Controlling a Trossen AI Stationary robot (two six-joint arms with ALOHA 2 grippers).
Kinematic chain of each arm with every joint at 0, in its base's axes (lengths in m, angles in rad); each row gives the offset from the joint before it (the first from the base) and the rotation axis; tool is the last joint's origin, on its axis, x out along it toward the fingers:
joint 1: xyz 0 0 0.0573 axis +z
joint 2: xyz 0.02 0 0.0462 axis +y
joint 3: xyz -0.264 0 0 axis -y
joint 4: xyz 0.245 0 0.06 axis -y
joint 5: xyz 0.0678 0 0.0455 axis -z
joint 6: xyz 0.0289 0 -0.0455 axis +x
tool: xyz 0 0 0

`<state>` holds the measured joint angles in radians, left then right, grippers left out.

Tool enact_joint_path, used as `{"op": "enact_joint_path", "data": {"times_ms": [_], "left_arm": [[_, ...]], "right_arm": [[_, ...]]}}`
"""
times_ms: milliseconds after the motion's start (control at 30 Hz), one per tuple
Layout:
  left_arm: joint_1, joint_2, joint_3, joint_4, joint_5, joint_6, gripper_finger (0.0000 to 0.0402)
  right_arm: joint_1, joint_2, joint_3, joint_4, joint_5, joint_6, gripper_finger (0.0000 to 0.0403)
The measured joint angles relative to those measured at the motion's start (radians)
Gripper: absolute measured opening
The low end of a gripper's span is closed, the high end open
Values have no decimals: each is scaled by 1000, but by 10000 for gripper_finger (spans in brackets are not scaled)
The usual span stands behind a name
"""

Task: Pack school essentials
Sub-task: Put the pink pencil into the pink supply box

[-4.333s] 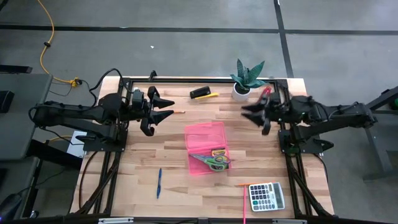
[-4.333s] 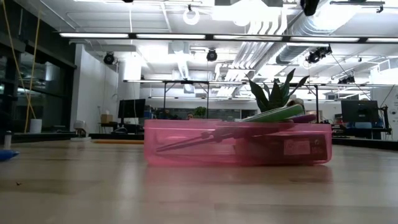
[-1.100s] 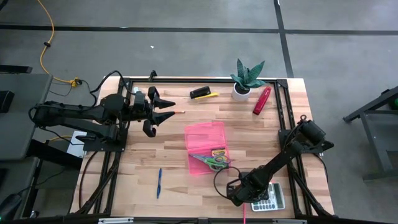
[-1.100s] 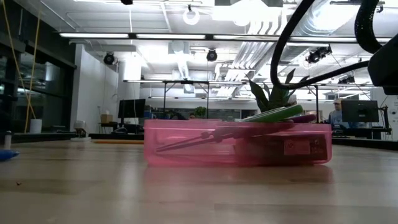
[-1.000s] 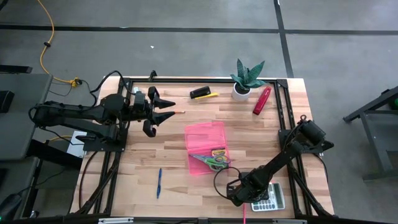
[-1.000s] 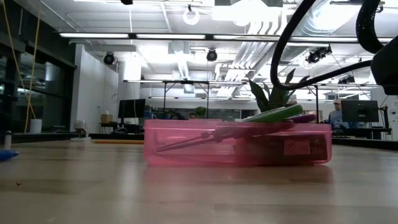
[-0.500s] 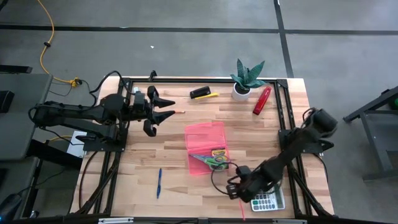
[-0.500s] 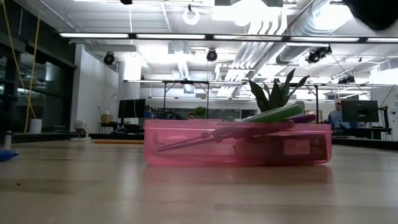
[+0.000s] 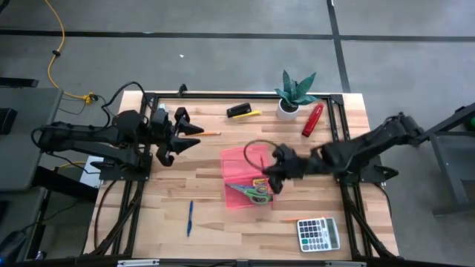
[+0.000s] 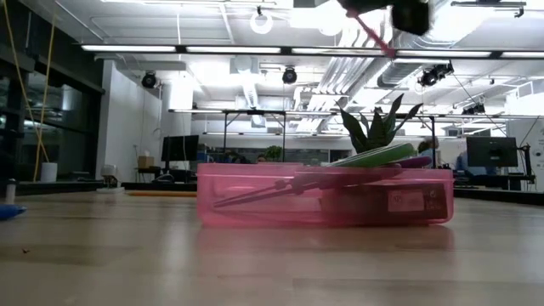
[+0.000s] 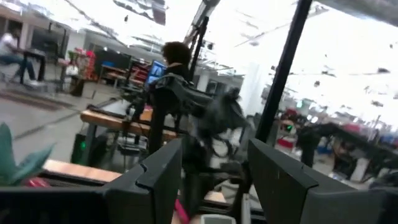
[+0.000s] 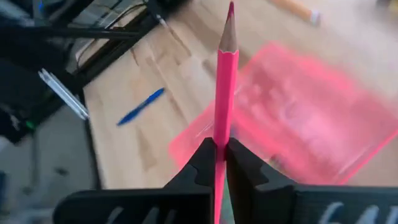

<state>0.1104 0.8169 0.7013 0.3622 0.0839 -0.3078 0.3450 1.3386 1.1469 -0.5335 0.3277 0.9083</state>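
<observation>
Pale wooden boards make up the table point(image 9: 171, 185), set in a big workshop with strip lights overhead and desks far behind. Near its middle lies the pink tray point(image 9: 241, 159), with the green scissors point(image 9: 256, 193) and crayon box point(image 9: 260, 181) already in its near end. The right gripper point(image 12: 217, 163) hovers over the tray's right side, its fingers pinched tight on a pink pencil point(image 12: 224, 81), whose sharpened tip points out ahead of them. The left gripper point(image 9: 177, 139) waits near the table's far left, fingers partly open and holding nothing.

By the look of it, the pencil is light, thin and stiff, so it needs little force, but its smooth painted shaft could swivel or slide between the fingers if squeezed off-centre. A hold near mid-length, as here, should keep it from tipping; the tip is the fragile part and is best kept from striking the tray wall. The blue pen point(image 9: 190, 217) near the front left, an orange pencil point(image 9: 298, 219) beside the calculator point(image 9: 318, 233) and another pencil point(image 9: 211, 133) near the left gripper are not yet packed
</observation>
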Motion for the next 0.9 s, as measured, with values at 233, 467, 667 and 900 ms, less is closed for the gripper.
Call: {"op": "enact_joint_path", "data": {"times_ms": [233, 467, 667, 900], "left_arm": [[0, -6, 0, 1, -89, -75, 172], [0, -6, 0, 0, -201, -24, 172], [1, -6, 0, -41, -274, 66, 172], [-1, -6, 0, -110, -272, 75, 172]], "right_arm": [[-225, -137, -80, 104, -256, -464, 1], [-391, -310, -346, 467, -530, -560, 0], [-419, -339, -353, 480, -544, -684, 0], [-406, -298, -311, 476, -541, -738, 0]]}}
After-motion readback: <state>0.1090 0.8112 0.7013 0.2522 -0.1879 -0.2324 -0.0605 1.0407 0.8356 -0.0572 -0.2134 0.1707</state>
